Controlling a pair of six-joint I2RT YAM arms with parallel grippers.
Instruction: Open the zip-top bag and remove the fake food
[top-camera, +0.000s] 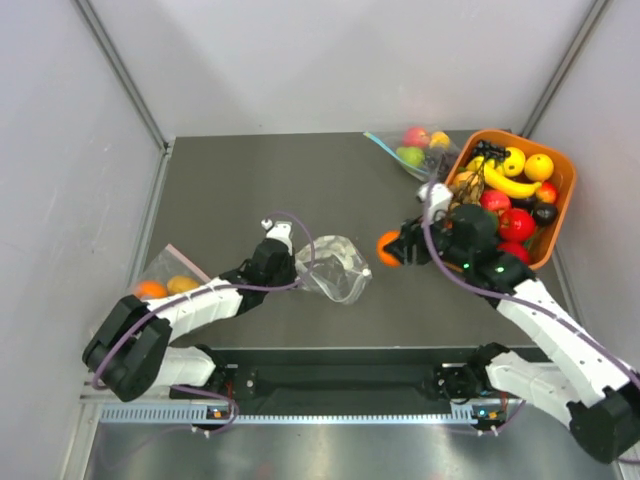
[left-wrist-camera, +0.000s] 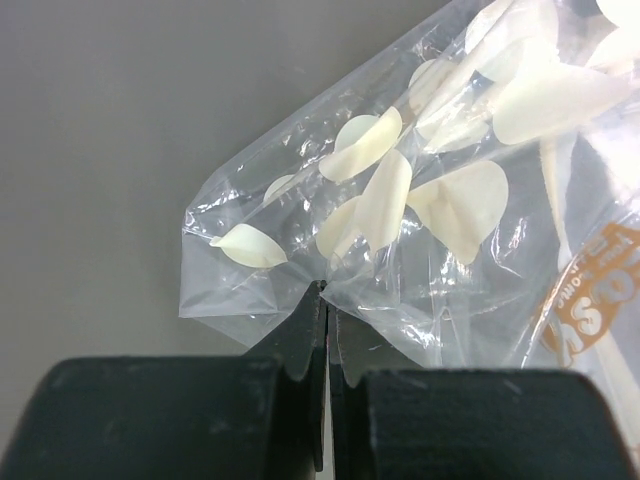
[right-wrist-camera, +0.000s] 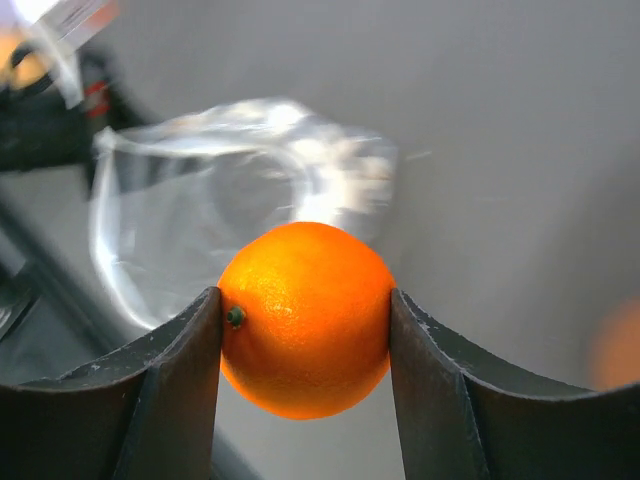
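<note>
Pinches a wrinkled edge of the small clear soft plastic bag with white polka dots (left-wrist-camera: 420, 200) in the left gripper (left-wrist-camera: 325, 300), fingers pressed together with only film between them. Holds that dotted bag by its left side, near the middle of the dark grey table (top-camera: 250, 180), the rest of the film spreading rightward. Bears orange lettering on one part of the plastic, too cut off to read.

Clasps a small round orange plastic toy fruit (right-wrist-camera: 305, 320) in the right gripper (top-camera: 400, 248), the two curved fingers set partly apart and touching the ball on either side, stem dimple against the left finger. Sits outside the dotted bag, just to its right and apart from it. Appears blurred behind the orange ball in the right wrist view, seemingly gaping toward the camera.

Beyond the right arm: an orange plastic bin (top-camera: 568, 185) heaped with red, yellow and dark toy fruit. Just left of the bin, a plain clear bag with a blue zip strip (top-camera: 415, 150) holding coloured fruit. Beside the left arm, a plain clear bag with a pink edge (top-camera: 172, 280) holding orange pieces.
</note>
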